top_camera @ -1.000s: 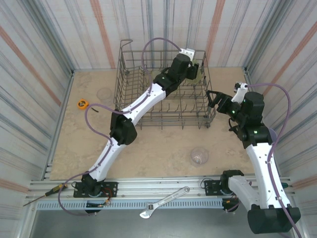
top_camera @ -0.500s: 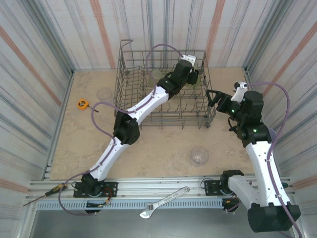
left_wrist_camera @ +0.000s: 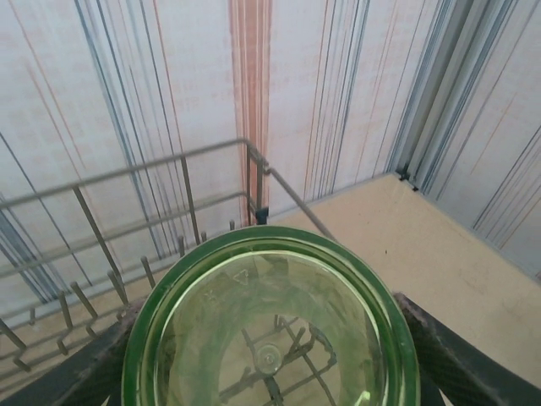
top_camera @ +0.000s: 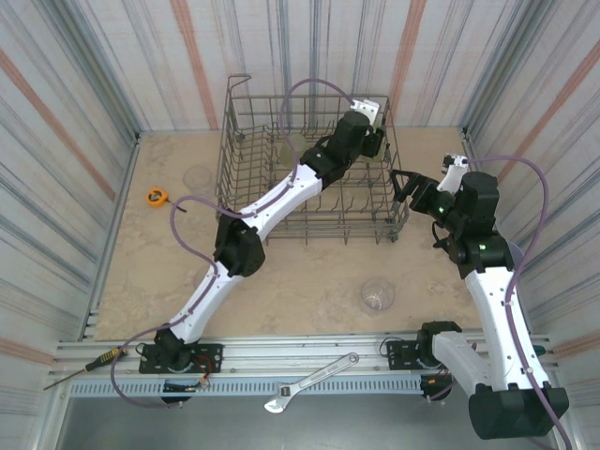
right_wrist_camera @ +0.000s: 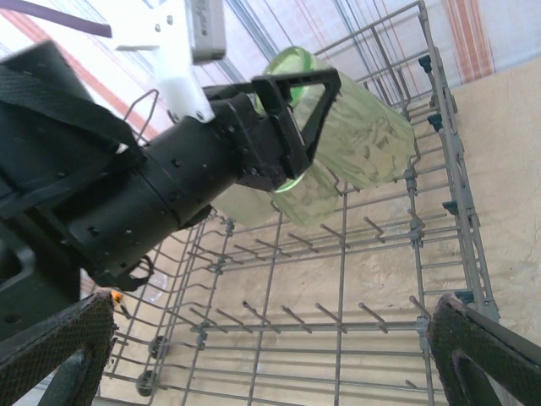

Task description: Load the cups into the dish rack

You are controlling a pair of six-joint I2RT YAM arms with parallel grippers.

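I am watching my left hand [top_camera: 368,139] reaching over the rack [top_camera: 239,150], at its 1 o'clock corner. It is pinching a green cup [left_wrist_camera: 269,334] between its fingers [left_wrist_camera: 461,355]. The cup is tilting, with its base toward the left wrist camera, and it is hanging above the tines. A paler cup [right_wrist_camera: 297,201] is showing just beside it, but I cannot tell if it is resting on the tines. My right hand [top_camera: 401,184] is hovering just outside the rack at 3 o'clock, with its fingers spread wide and holding nothing. On the table [top_camera: 300,272], a clear cup [top_camera: 378,295] is standing at 5 o'clock from the rack, well apart from it. A second clear cup [top_camera: 199,176] is sitting at 9 o'clock from the rack, near the tape measure [top_camera: 156,196].
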